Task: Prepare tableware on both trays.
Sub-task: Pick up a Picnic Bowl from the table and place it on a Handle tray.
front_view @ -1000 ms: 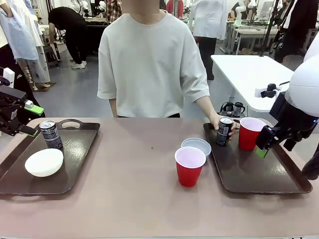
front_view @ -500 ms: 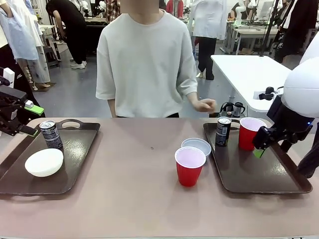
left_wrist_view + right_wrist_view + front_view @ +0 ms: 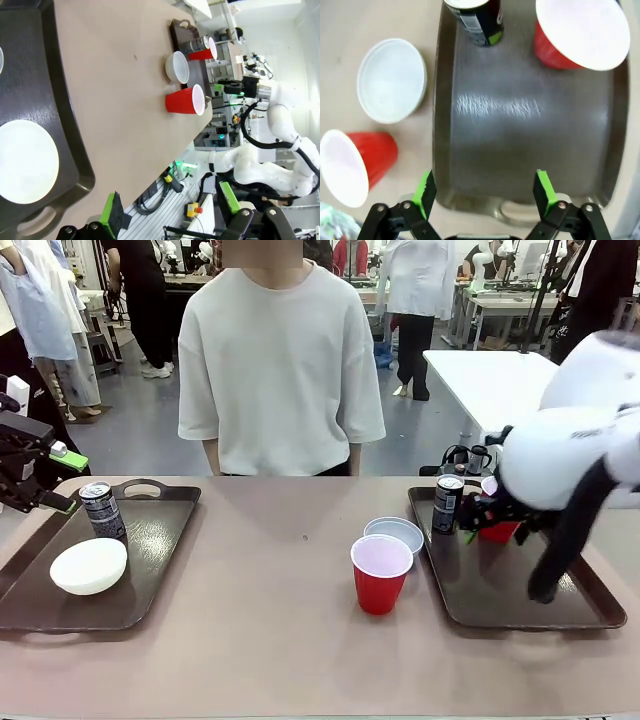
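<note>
My right arm [image 3: 560, 465] is showing blurred in the front view and is hiding most of the cup [image 3: 500, 532] on the right tray [image 3: 500, 590]. The top edge of my right wrist view is cutting off the can [image 3: 480, 20].

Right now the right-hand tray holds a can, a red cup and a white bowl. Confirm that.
Wrong: the white bowl sits on the table beside that tray, not on it, as the right wrist view shows. The can and a red cup do stand on the tray.
</note>
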Controlling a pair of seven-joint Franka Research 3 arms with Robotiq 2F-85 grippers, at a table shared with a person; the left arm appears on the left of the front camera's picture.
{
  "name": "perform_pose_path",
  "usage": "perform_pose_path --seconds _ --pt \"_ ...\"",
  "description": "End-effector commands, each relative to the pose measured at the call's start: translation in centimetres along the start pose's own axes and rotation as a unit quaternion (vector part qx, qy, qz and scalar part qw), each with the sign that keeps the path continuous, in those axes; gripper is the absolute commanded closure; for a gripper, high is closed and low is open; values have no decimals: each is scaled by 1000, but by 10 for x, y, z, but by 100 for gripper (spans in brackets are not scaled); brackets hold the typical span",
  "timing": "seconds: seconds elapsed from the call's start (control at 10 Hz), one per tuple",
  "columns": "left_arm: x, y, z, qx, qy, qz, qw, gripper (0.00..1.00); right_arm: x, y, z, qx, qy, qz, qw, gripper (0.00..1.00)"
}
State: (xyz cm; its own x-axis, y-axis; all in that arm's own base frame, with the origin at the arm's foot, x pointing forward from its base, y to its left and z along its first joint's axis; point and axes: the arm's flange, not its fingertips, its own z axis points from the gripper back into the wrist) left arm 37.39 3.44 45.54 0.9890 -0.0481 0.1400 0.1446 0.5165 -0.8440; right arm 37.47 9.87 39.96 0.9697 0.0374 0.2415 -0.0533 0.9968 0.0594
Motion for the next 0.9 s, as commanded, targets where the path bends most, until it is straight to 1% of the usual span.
perform_pose_path --seconds 0.0,0.1,0.2,0.3,0.4,0.5,0.8 --pt "-1 1 1 -9 -4 -12 1000 0 17 24 -14 62 20 27 998 0" --pt "-1 1 1 -9 -4 -12 1000 0 0 0 0 0 0 0 1000 0" --pt "-1 1 1 -9 -4 -12 1000 0 0 0 0 0 0 0 1000 0" --pt "-1 1 1 -9 -4 -12 1000 0 7 16 -18 15 11 2 1000 0" --pt "-1 1 1 -9 -4 -12 1000 0 10 27 -26 -22 20 -27 999 0" --pt "-1 1 1 -9 -4 -12 1000 0 17 37 -33 -51 21 -28 998 0" --pt "-1 1 1 -9 -4 -12 1000 0 45 61 -35 -72 15 -50 996 0"
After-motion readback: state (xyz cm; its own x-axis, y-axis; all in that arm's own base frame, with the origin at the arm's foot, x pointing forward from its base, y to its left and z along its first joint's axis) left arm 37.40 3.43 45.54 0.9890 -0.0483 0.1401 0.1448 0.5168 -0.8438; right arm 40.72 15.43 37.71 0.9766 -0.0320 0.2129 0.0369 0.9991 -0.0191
